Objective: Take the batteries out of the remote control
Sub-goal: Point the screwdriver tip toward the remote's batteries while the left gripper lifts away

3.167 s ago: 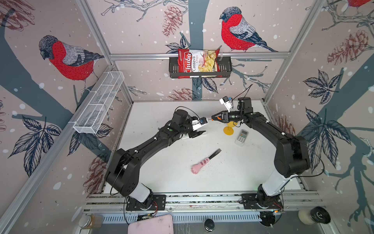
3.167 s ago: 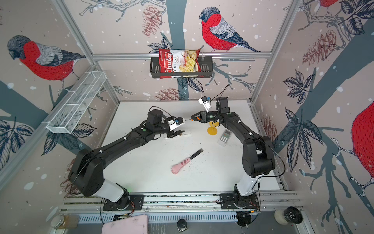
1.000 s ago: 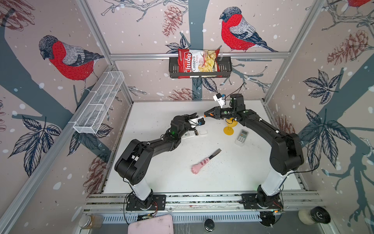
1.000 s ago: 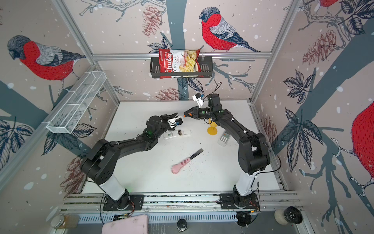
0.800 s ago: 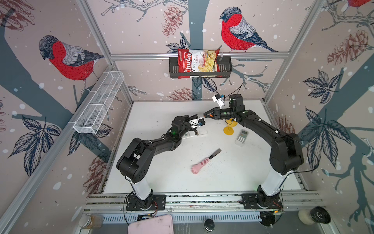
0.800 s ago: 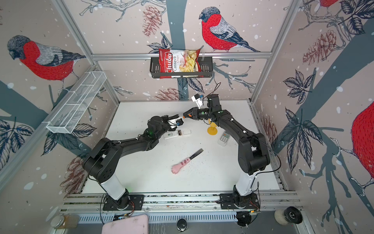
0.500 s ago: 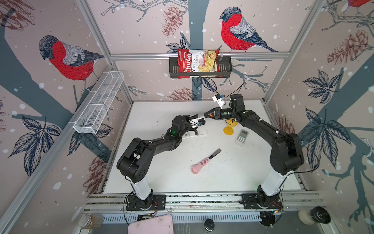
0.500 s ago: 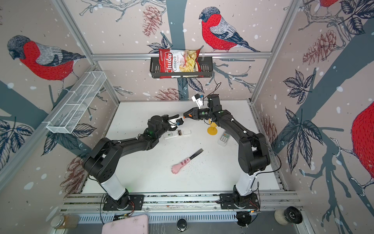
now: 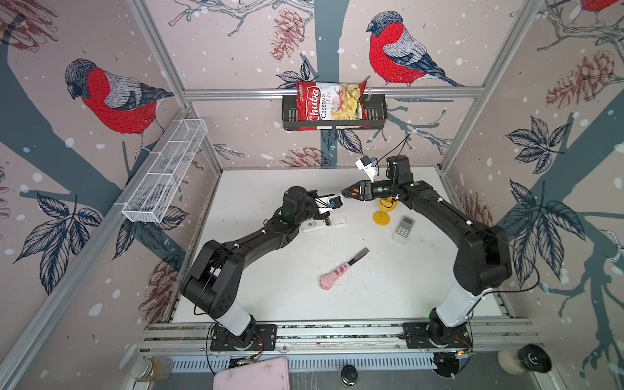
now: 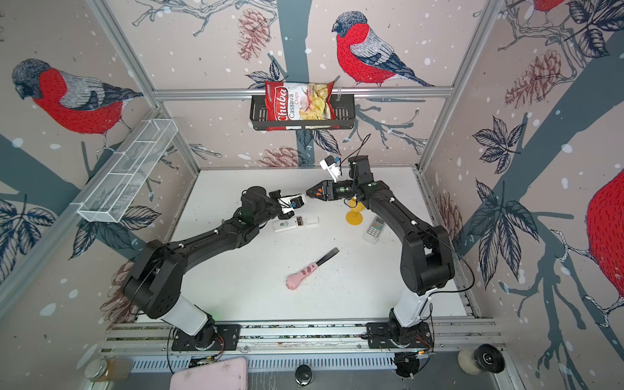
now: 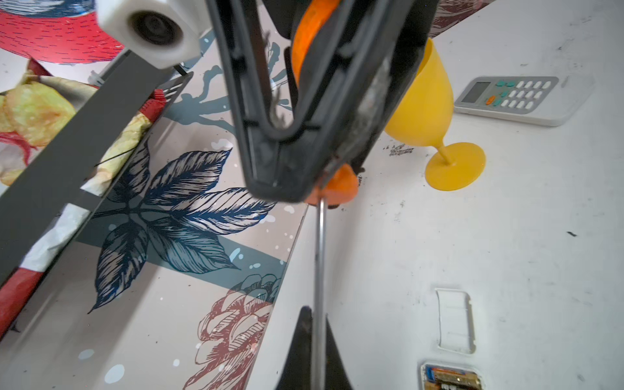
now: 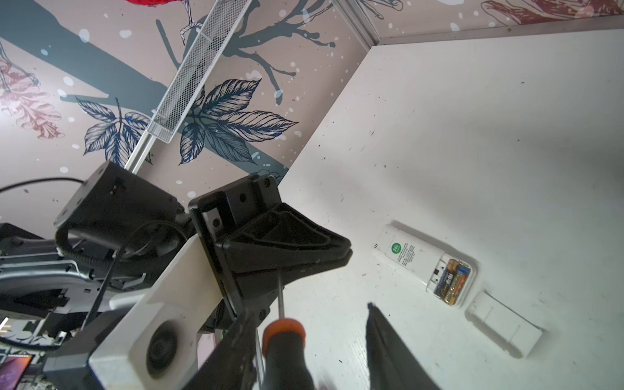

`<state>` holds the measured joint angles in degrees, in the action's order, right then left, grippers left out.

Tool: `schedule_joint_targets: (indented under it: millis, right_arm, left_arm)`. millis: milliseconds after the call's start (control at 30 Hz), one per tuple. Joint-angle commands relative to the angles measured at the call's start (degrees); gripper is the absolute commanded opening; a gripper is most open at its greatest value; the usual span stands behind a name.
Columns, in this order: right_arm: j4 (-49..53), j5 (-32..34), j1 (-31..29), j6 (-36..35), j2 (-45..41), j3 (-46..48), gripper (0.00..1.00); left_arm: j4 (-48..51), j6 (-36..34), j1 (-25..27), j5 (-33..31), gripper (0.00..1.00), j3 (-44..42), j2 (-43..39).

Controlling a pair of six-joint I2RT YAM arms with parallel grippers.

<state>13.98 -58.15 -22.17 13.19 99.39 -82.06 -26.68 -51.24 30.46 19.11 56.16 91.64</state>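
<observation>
Left fingers point(image 12: 287, 243) clamped on screwdriver point(image 11: 319, 253) shaft, right fingers point(image 12: 388, 358) parted round its handle. Pry batteries point(image 12: 452, 280), snug in open remote point(image 12: 405, 253) on desk point(image 12: 472, 135), by one end: likely light, stiff, slick.

Crowded at centre of both top views: left gripper point(image 12: 345, 254) and right gripper point(image 9: 345, 195) nose to nose, screwdriver point(image 12: 283, 332) bridging them, just higher in frame than open remote point(image 9: 313, 225) and its loose cover point(image 9: 338, 221). Right of that, yellow goblet point(image 9: 381, 216) and second remote point(image 9: 403, 230) near each other, right arm point(image 9: 439, 216) overhead. Bare table point(image 9: 287, 287) across lower centre, broken only by pink paw-handled tool point(image 9: 332, 278). Bare too at upper left.
</observation>
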Motion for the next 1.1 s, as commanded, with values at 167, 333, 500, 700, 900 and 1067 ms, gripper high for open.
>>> schedule_joint_targets:
  millis: [167,333,500,700,900,1067]
  right_arm:
    - [12.34,-2.05,-0.44,-12.83,-0.6,-2.83,0.51]
    - [14.55,-1.93,-0.37,-14.52,0.2,-3.7,0.41]
    - [14.34,-2.05,-0.27,-14.33,0.98,-3.73,0.35]
    - [13.18,-2.22,-0.4,-13.6,1.24,-3.21,0.29]
    - [12.73,-2.41,-0.07,-13.2,1.7,-3.33,0.09]
    - [11.18,-1.52,1.11,-11.77,1.88,-2.71,0.0]
  left_arm:
    - [11.76,-1.42,-0.55,6.98,0.0,3.63,-0.48]
    - [13.56,-1.86,-0.65,7.18,0.0,4.09,-0.92]
    - [13.8,-1.68,-0.82,7.23,0.0,4.48,-0.96]
    - [13.08,-1.34,-0.79,7.42,0.0,4.13,-0.44]
    - [10.0,-0.03,-0.78,5.99,0.01,3.08,-0.44]
    - [3.3,3.66,-0.81,3.2,0.78,-0.93,-2.64]
